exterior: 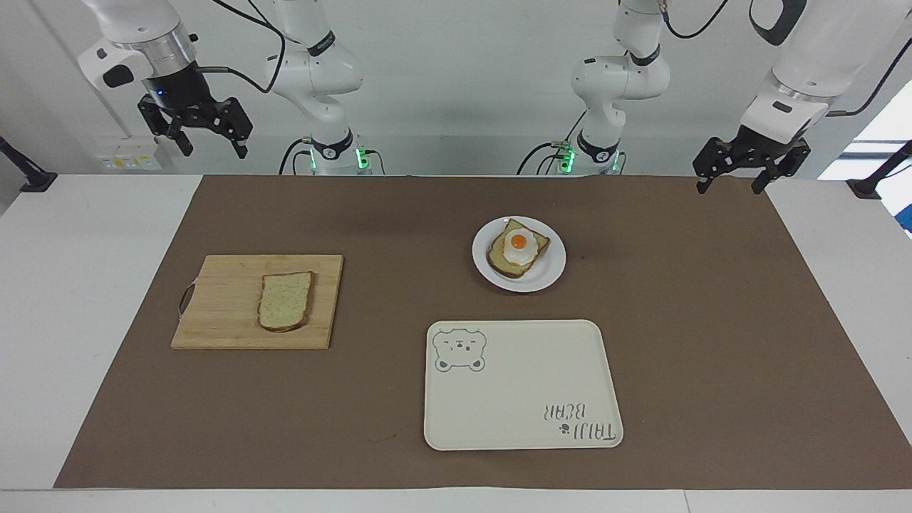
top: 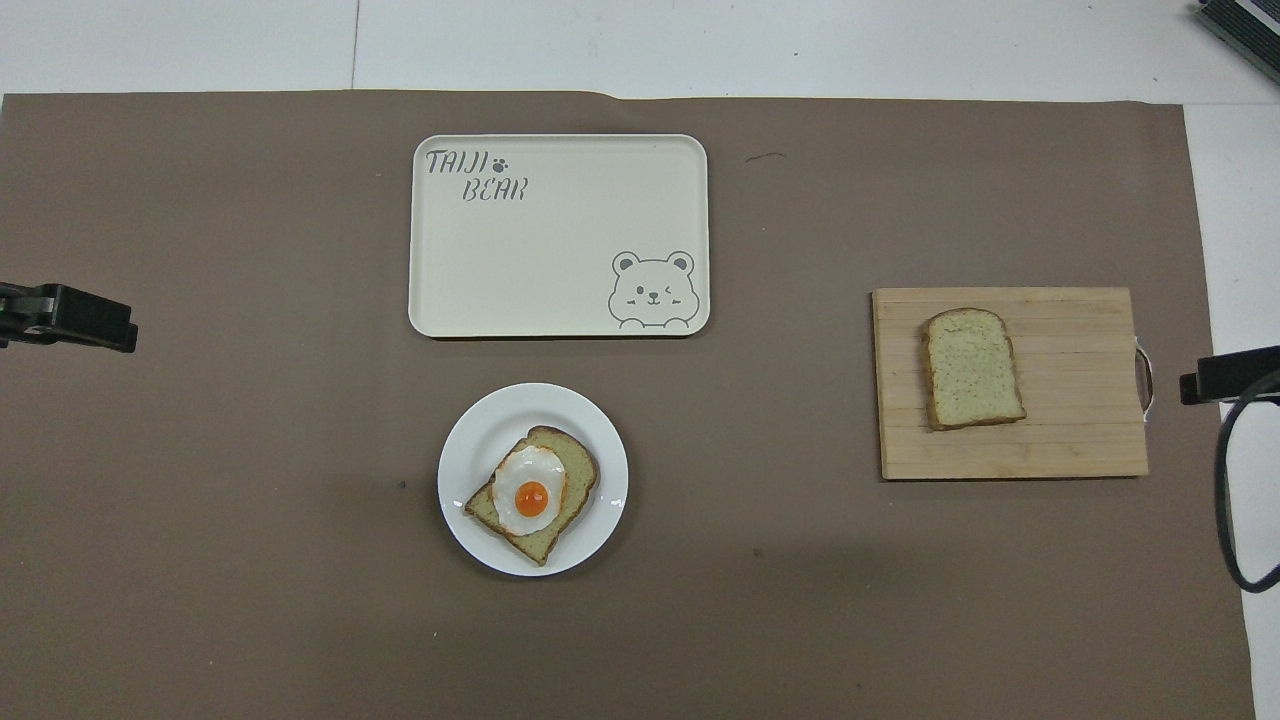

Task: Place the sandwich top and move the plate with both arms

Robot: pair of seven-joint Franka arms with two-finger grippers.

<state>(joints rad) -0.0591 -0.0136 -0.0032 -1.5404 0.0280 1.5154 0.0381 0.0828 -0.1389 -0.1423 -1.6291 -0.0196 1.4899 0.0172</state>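
While overhead clips both | facing: left pincer (exterior: 732, 179), right pincer (exterior: 211, 142) seemingly spread, empty

A white table (exterior: 85, 299) carries a wide brown mat (exterior: 712, 320) that covers most of its top — only pale margins show at either end. A plain white wall (exterior: 456, 85) rises at the robots' end, and a bright window (exterior: 880, 135) sits at the left arm's end.

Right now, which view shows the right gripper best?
The facing view: the right gripper hangs whole and open, high above the table edge. The overhead view catches only a black tip beside the cutting board.
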